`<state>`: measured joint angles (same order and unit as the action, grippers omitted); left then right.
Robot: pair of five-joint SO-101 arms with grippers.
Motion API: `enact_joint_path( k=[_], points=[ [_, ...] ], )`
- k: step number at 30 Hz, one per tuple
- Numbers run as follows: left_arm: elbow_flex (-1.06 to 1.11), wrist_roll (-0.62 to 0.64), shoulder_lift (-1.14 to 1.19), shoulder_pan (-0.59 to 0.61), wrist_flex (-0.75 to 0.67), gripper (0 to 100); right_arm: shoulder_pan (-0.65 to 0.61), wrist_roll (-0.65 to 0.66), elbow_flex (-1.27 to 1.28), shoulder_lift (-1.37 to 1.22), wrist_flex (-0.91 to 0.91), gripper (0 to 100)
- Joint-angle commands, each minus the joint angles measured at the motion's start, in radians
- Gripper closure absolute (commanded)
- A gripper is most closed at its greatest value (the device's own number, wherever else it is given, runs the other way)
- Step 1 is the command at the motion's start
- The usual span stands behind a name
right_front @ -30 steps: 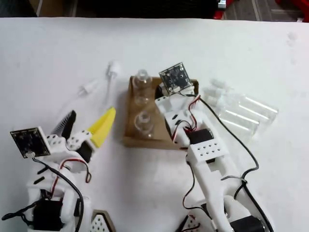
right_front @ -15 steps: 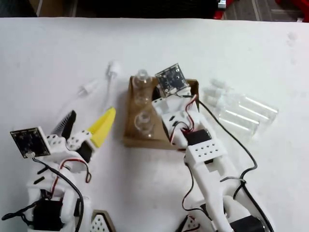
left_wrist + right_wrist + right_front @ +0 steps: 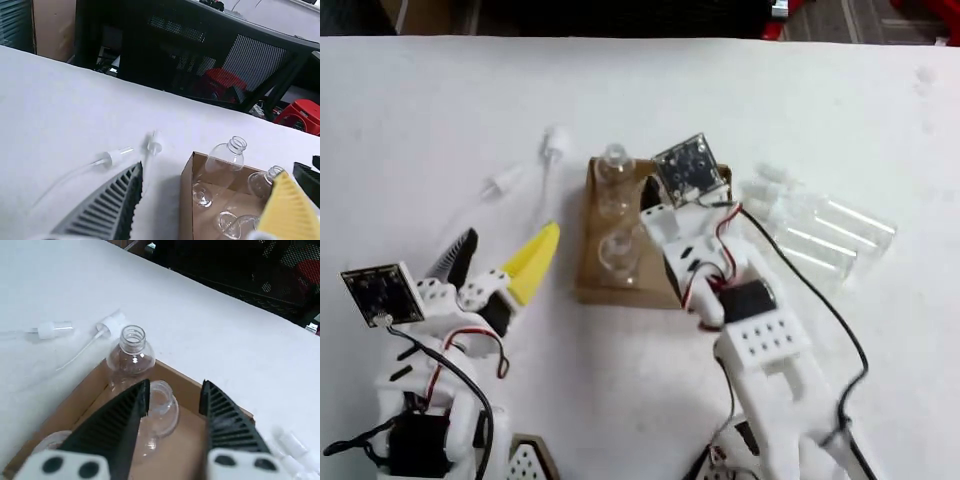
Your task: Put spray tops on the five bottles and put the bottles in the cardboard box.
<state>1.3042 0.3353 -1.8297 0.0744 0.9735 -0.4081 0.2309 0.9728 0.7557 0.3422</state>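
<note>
Your right gripper (image 3: pixel 175 387) hangs over the cardboard box (image 3: pixel 82 405), jaws apart, empty. Upright uncapped bottle (image 3: pixel 131 352) stands just ahead of it, neck up. Left gripper (image 3: pixel 510 238), also apart, sits farther off.

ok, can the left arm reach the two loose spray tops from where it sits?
Probably yes. Both spray tops lie on the bare table just beyond the left arm's open fingers, beside the box, with nothing between.

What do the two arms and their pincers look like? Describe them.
Both are white plastic with black motors, red and black cables and a dark camera board at the wrist. The left pincer has one black ribbed finger and one yellow; the right pincer, two black.
</note>
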Motion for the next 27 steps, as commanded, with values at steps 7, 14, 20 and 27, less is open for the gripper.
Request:
enact_joint_path(
  k=[7, 14, 20, 27],
  points=[
    [-0.006, 0.003, 0.001, 0.013, -0.026, 63, -0.222, -0.048, -0.092, 0.166, 0.297, 85.7],
    [-0.006, 0.003, 0.001, 0.015, -0.026, 63, -0.229, -0.057, -0.100, 0.005, 0.297, 83.8],
    [-0.006, 0.003, 0.001, 0.015, -0.026, 63, -0.231, -0.057, -0.097, 0.018, 0.325, 79.7],
    [-0.006, 0.003, 0.001, 0.015, -0.026, 63, -0.234, -0.057, -0.098, 0.016, 0.346, 79.7]
  ],
)
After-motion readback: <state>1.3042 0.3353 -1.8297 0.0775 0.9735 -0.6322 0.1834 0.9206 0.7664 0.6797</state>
